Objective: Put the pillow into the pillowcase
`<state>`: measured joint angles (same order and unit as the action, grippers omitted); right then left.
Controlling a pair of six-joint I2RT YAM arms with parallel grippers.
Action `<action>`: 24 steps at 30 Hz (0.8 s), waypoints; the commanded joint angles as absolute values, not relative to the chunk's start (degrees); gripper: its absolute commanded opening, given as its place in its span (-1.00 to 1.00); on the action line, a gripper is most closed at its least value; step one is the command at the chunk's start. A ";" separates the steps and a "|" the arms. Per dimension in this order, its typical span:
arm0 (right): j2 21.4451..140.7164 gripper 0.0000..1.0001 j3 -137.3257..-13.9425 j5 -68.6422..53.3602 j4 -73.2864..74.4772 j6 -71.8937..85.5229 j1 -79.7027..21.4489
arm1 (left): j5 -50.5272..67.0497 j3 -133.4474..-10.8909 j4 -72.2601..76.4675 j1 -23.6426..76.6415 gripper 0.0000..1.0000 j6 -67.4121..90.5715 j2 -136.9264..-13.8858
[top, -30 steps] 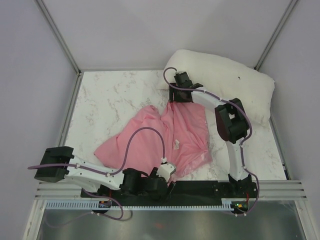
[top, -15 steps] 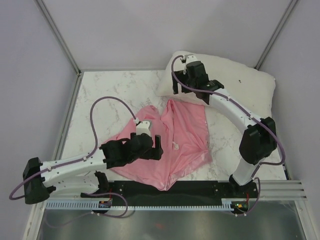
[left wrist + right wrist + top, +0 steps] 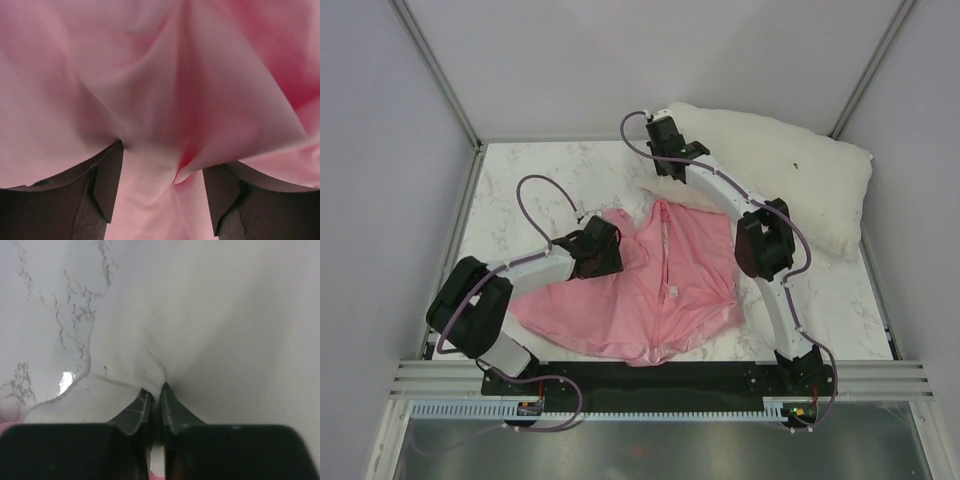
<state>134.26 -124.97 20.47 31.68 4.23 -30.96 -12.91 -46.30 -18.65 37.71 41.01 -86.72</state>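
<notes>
Clenched on a pucker of the pillow [image 3: 210,315] with the right claw [image 3: 155,400], fingers almost meeting, at the pillow's left corner beside bare marble surface [image 3: 535,190]. Pressed into the pillowcase [image 3: 660,290] with the left claw [image 3: 162,195], released, fingers well apart, a soft fold bulging between them. Pillowcase crumpled mid-surface, far edge touching that pinched corner. Pillow bulked into the far right corner, against the wall. Open room at far left and front right.
</notes>
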 commanded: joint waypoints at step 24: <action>53.09 -1.00 -66.53 12.48 37.17 18.72 -21.18 | -17.51 -59.14 -24.34 36.90 0.63 29.45 -79.11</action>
<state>58.50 -66.00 8.16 35.27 17.65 -21.76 -16.67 -55.81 -20.16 33.28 32.91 -81.91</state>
